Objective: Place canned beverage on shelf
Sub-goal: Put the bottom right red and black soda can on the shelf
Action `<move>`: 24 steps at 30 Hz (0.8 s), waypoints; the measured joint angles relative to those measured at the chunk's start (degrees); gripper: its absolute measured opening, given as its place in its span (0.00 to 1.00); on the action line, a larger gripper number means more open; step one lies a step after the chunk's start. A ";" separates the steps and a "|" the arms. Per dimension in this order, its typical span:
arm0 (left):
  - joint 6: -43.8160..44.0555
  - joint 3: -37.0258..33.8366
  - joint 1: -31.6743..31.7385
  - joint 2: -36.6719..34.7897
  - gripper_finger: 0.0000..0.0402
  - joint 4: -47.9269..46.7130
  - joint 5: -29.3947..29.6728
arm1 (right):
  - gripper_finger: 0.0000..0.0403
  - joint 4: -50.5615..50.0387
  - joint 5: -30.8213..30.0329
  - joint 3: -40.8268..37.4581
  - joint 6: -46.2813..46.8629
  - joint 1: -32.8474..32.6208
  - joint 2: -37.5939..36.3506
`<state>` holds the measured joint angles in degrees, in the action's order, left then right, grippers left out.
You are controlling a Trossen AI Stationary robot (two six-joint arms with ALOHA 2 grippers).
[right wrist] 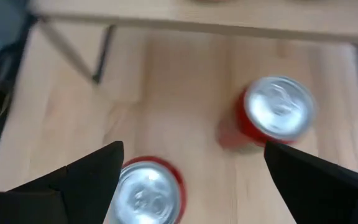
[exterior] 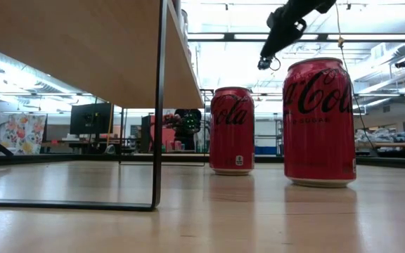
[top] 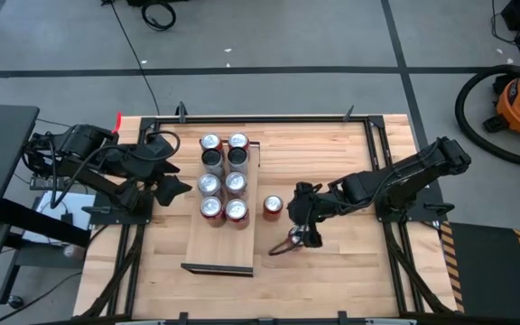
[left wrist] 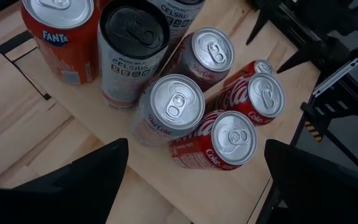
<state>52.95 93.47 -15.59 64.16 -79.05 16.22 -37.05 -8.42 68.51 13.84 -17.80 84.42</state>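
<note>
We see the shelf (top: 217, 248), a pale wooden board on thin dark legs, standing lengthwise in the middle of the planked tabletop (top: 332, 271), with eight cans (top: 223, 176) packed in two rows on its far half. In the left wrist view these read as an orange Fanta can (left wrist: 61, 34), a black-topped Celsius can (left wrist: 132, 53) and several red Coca-Cola cans (left wrist: 225, 143). Two more red Coca-Cola cans stand upright on the tabletop off the shelf's right side: one (top: 273, 208) just beside the shelf edge, the other (top: 301, 236) a little nearer the front and under the right arm's wrist. The right gripper (top: 298, 217) hangs above and between these two cans, touching neither, its jaws spread wide and empty. In the low view both cans (exterior: 320, 123) rest on the tabletop, with the shelf raised to their left. The left gripper (top: 171, 185) waits beside the shelf's left edge by the stocked cans, jaws apart, holding nothing.
</note>
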 joint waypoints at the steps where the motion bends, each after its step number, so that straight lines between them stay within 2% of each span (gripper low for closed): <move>1: -0.02 0.00 0.00 0.00 0.97 -0.02 0.34 | 0.99 -0.24 -1.84 0.00 2.87 0.05 0.00; 5: -0.15 0.00 0.00 0.00 0.97 -0.02 1.11 | 0.96 -1.33 -4.60 0.00 14.28 0.52 0.15; 10: -2.47 0.00 -0.01 0.00 0.97 0.00 1.22 | 0.91 -3.24 -2.35 0.04 29.72 0.85 0.63; 13: -4.08 0.00 0.00 -0.02 0.97 -0.02 1.26 | 0.88 -4.16 -0.69 0.04 32.94 -0.52 0.85; 17: -6.32 0.00 0.00 0.00 0.97 -0.02 1.29 | 0.83 -6.25 -2.04 0.49 34.64 -2.79 0.84; 24: -7.50 0.00 0.00 -0.09 0.97 -0.27 1.21 | 0.76 -12.70 -3.55 6.98 33.35 -6.54 4.09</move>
<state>45.45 93.47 -15.59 64.07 -79.31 17.43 -49.76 -11.97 75.49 47.19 -24.34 88.52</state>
